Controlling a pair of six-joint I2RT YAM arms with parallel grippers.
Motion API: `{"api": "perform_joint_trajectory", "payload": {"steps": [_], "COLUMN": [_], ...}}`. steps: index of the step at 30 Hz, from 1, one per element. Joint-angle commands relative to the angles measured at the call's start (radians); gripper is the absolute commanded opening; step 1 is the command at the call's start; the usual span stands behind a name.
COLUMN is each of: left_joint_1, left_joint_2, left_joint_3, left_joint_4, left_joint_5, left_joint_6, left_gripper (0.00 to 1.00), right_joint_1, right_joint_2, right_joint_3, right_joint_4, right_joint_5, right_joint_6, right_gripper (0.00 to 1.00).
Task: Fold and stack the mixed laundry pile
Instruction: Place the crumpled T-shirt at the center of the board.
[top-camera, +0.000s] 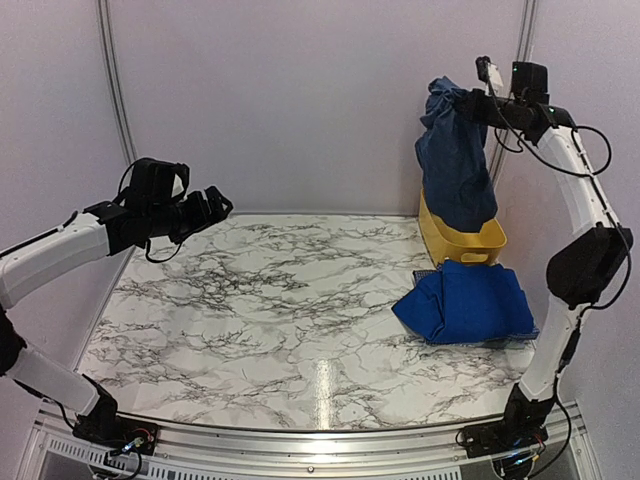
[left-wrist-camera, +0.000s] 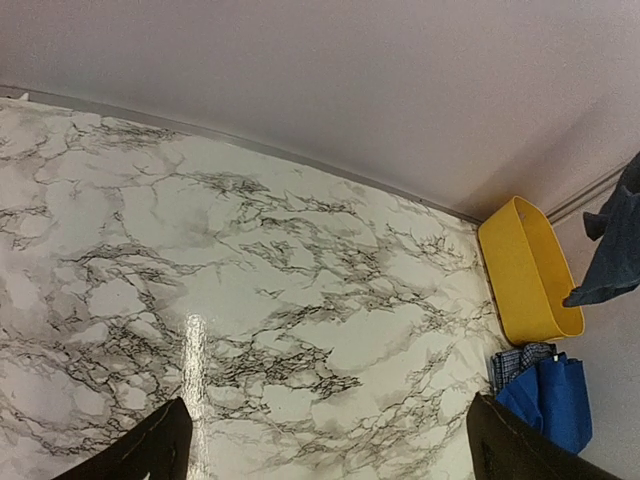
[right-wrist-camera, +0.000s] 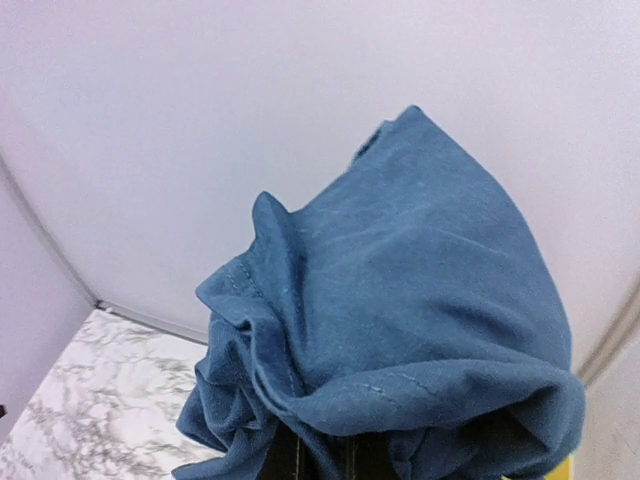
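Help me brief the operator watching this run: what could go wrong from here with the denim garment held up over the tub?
1. The dark denim garment hangs bunched from the shut right gripper; a small pinch may slip.
2. Its lower end hangs at the yellow tub, so a sideways move might drag or tip it.
3. Laid down carelessly, it could rumple the royal-blue garment beside the tub.

Hidden and cut off
Fingertips of the right gripper (top-camera: 474, 101) are buried in the dark denim garment (right-wrist-camera: 400, 300); the checked shirt (left-wrist-camera: 515, 361) shows only an edge from under the royal-blue garment (left-wrist-camera: 552, 398)
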Motion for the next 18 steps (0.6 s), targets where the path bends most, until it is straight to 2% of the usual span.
{"api": "perform_joint_trajectory", "payload": {"steps": [1,7,9,11,12,14,15,16,18], "left_joint_1": [0.019,0.046,0.058,0.066,0.068,0.069,0.069,0.069,0.069], "left_joint_2": [-0.091,-0.226,-0.273,-0.322,-0.345,-0.387,-0.41,-0.429,-0.46], "left_joint_3": [-0.056,-0.15,-0.181,-0.203,-0.214,-0.237,-0.252,-0.27,-0.298], "left_joint_4": [-0.007,-0.019,-0.032,-0.047,-0.057,-0.082,-0.091,-0.096,-0.114], "left_joint_5": [0.017,0.017,0.011,0.001,-0.004,-0.016,-0.02,-0.018,-0.009], "left_joint_6": [0.014,-0.007,-0.011,-0.013,-0.014,-0.017,-0.019,-0.021,-0.028], "left_gripper": [0.99,0.99,0.99,0.99,0.99,0.99,0.99,0.99,0.99], "right_joint_1": [0.177,0.397,0.436,0.438,0.426,0.377,0.346,0.317,0.303], "right_joint_2": [-0.056,-0.054,-0.048,-0.068,-0.087,-0.116,-0.114,-0.101,-0.079], "right_joint_3": [0.009,0.036,0.024,-0.064,-0.125,-0.273,-0.339,-0.393,-0.467], "right_joint_4": [0.062,0.163,0.229,0.309,0.31,0.223,0.167,0.105,-0.016], "right_joint_5": [-0.159,-0.246,-0.301,-0.365,-0.345,-0.226,-0.196,-0.181,-0.093], "right_joint_6": [0.043,0.16,0.233,0.309,0.31,0.274,0.252,0.22,0.148], "right_gripper": [0.0,0.0,0.0,0.0,0.06,0.56,0.73,0.86,0.93]}}
